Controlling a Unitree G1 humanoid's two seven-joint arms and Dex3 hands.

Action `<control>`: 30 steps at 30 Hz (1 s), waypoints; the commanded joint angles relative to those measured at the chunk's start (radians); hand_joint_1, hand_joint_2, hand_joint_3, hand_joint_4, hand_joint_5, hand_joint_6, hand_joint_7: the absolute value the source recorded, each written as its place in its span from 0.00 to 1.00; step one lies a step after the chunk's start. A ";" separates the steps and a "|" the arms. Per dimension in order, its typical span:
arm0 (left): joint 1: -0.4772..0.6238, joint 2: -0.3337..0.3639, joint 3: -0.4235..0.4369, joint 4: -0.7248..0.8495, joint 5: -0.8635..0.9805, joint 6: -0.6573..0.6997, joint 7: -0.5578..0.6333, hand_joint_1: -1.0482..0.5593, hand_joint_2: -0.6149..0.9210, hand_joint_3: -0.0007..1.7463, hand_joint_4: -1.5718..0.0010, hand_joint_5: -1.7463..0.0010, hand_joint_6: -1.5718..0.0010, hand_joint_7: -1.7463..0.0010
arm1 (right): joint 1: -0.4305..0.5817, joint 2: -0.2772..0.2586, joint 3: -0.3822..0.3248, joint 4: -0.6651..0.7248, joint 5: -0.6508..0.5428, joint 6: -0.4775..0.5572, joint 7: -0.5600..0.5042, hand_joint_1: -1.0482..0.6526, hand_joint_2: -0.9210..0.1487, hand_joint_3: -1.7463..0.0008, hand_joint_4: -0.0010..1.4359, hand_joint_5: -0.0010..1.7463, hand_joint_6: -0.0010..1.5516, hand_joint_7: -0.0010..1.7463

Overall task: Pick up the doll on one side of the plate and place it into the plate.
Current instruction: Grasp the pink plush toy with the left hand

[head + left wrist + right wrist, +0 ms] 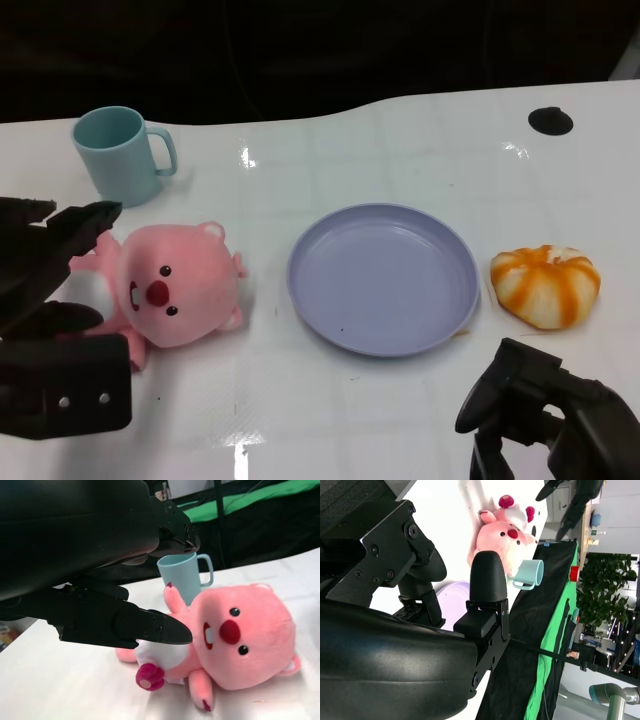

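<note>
The white table (pixel 400 400) is seen with the lavender plate (pixel 384 277) at its centre, bare. The pink plush doll (pixel 175 285) is found at nine o'clock of the plate, not yet lifted, so the whole transfer is judged outstanding. The left hand (pixel 45 290) is spread around the doll's body without a closed grip; the right hand (pixel 545 410) is kept empty, fingers nearly closed, at five o'clock.

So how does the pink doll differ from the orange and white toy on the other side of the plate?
The pink doll lies left of the plate, the orange and white toy right of it. The doll has a face and limbs; the toy is a rounded striped lump. The left hand is spread close by the doll; the right hand is apart from the toy. Both rest on the white table.
</note>
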 commanded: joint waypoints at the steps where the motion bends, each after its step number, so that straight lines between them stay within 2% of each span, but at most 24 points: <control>1: -0.036 0.027 -0.025 0.054 0.013 0.000 0.015 0.18 0.99 0.00 0.98 0.85 0.91 1.00 | 0.007 -0.003 -0.003 -0.020 -0.001 0.011 -0.004 0.67 0.47 0.21 0.48 1.00 0.39 0.88; 11: -0.198 0.002 -0.174 0.313 0.062 0.015 0.006 0.19 1.00 0.01 0.98 0.87 0.91 1.00 | 0.013 -0.003 -0.001 -0.027 0.004 0.016 -0.003 0.67 0.48 0.21 0.48 1.00 0.39 0.88; 24: -0.416 -0.097 -0.357 0.805 0.050 -0.080 0.151 0.26 1.00 0.03 0.91 0.92 0.87 0.99 | 0.020 -0.005 0.007 -0.041 -0.009 0.027 -0.008 0.67 0.49 0.20 0.48 1.00 0.39 0.87; 25: -0.427 -0.106 -0.366 0.834 0.045 -0.088 0.161 0.34 1.00 0.02 0.86 0.92 0.79 0.98 | 0.021 -0.005 0.008 -0.042 -0.011 0.028 -0.009 0.67 0.49 0.20 0.48 1.00 0.39 0.87; 26: -0.440 -0.121 -0.374 0.871 0.041 -0.092 0.176 0.37 1.00 0.02 0.83 0.93 0.74 0.97 | 0.021 -0.004 0.009 -0.042 -0.013 0.027 -0.009 0.66 0.49 0.20 0.48 1.00 0.39 0.87; 28: -0.461 -0.143 -0.390 0.937 0.038 -0.100 0.209 0.45 1.00 0.03 0.68 0.93 0.59 0.97 | 0.020 -0.004 0.010 -0.042 -0.016 0.026 -0.009 0.66 0.49 0.20 0.48 1.00 0.39 0.87; 30: -0.479 -0.160 -0.401 1.001 0.031 -0.112 0.247 0.47 1.00 0.04 0.59 0.91 0.53 0.96 | 0.021 -0.004 0.010 -0.041 -0.015 0.025 -0.009 0.66 0.49 0.20 0.48 1.00 0.39 0.87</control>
